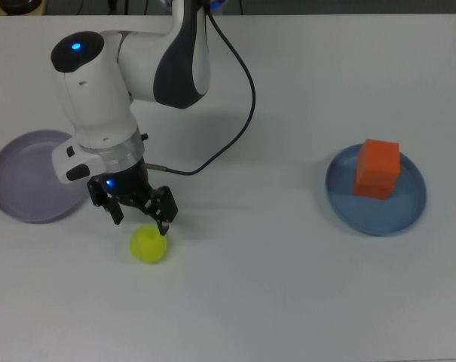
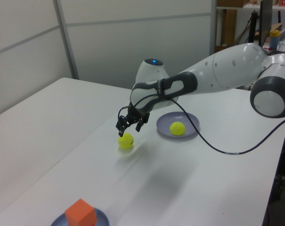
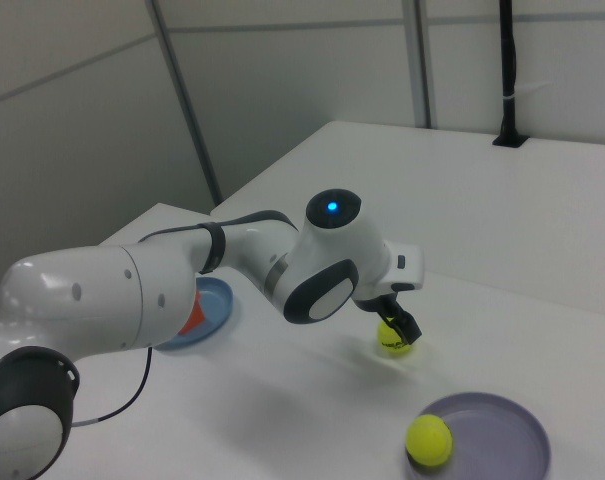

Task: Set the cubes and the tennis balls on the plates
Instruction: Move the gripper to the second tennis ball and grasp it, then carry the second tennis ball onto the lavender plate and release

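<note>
Ball (image 2: 177,127) on plate (image 2: 191,120), cube (image 1: 377,168) on 2nd plate (image 1: 411,213), gripper (image 1: 139,216) prob. over loose ball (image 1: 148,244)

The arm (image 1: 137,56) is built of smooth, rounded white shells joined by dark grey bands at the joints. A small blue light (image 1: 76,46) glows on the rounded cap of one joint, and a second blue glow (image 1: 111,181) shows low on the wrist. Below the white shell sits a ring of bare silver metal (image 1: 114,156), then a black gripper (image 1: 140,215) with two short black fingers (image 1: 165,221). A thin black cable (image 1: 235,113) runs from the wrist in a loose loop back along the arm.
</note>
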You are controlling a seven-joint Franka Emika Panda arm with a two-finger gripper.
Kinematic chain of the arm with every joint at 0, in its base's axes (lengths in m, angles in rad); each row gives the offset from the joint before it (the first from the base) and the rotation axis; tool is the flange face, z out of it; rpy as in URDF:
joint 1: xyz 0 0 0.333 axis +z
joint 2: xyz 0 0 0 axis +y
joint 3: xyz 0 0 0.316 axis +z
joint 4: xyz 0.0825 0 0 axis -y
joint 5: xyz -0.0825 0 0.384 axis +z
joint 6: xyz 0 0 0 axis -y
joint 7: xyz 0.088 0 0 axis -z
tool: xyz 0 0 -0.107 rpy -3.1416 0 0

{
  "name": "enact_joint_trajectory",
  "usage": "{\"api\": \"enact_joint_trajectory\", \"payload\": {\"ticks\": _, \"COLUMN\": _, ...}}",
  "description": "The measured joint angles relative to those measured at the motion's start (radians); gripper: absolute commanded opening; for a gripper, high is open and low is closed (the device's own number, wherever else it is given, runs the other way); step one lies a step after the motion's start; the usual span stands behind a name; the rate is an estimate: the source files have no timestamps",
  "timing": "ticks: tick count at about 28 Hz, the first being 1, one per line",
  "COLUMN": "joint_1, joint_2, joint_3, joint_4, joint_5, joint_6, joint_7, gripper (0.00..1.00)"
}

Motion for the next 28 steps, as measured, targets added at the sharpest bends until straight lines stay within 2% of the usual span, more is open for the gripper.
{"api": "enact_joint_trajectory", "payload": {"ticks": 3, "joint_1": 0.002, "joint_2": 0.031, "joint_3": 0.007, "joint_4": 0.001, "joint_5": -0.012, "joint_6": 0.037, "joint_7": 0.0, "gripper": 0.96}}
{"api": "enact_joint_trajectory", "payload": {"ticks": 5, "joint_1": 0.003, "joint_2": 0.05, "joint_3": 0.01, "joint_4": 0.005, "joint_5": -0.021, "joint_6": 0.049, "joint_7": 0.0, "gripper": 0.84}}
{"api": "enact_joint_trajectory", "payload": {"ticks": 6, "joint_1": 0.004, "joint_2": 0.059, "joint_3": 0.011, "joint_4": 0.009, "joint_5": -0.025, "joint_6": 0.052, "joint_7": 0.0, "gripper": 0.59}}
{"api": "enact_joint_trajectory", "payload": {"ticks": 9, "joint_1": 0.005, "joint_2": 0.083, "joint_3": 0.013, "joint_4": 0.023, "joint_5": -0.028, "joint_6": 0.058, "joint_7": 0.0, "gripper": 0.04}}
{"api": "enact_joint_trajectory", "payload": {"ticks": 10, "joint_1": 0.005, "joint_2": 0.088, "joint_3": 0.013, "joint_4": 0.027, "joint_5": -0.028, "joint_6": 0.058, "joint_7": 0.0, "gripper": 0.0}}
{"api": "enact_joint_trajectory", "payload": {"ticks": 21, "joint_1": 0.001, "joint_2": 0.084, "joint_3": 0.013, "joint_4": 0.059, "joint_5": -0.028, "joint_6": 0.095, "joint_7": 0.022, "gripper": 0.0}}
{"api": "enact_joint_trajectory", "payload": {"ticks": 24, "joint_1": -0.001, "joint_2": 0.051, "joint_3": 0.013, "joint_4": 0.068, "joint_5": -0.028, "joint_6": 0.091, "joint_7": 0.027, "gripper": 0.0}}
{"api": "enact_joint_trajectory", "payload": {"ticks": 28, "joint_1": -0.011, "joint_2": -0.011, "joint_3": -0.001, "joint_4": 0.06, "joint_5": -0.028, "joint_6": -0.032, "joint_7": 0.053, "gripper": 0.0}}
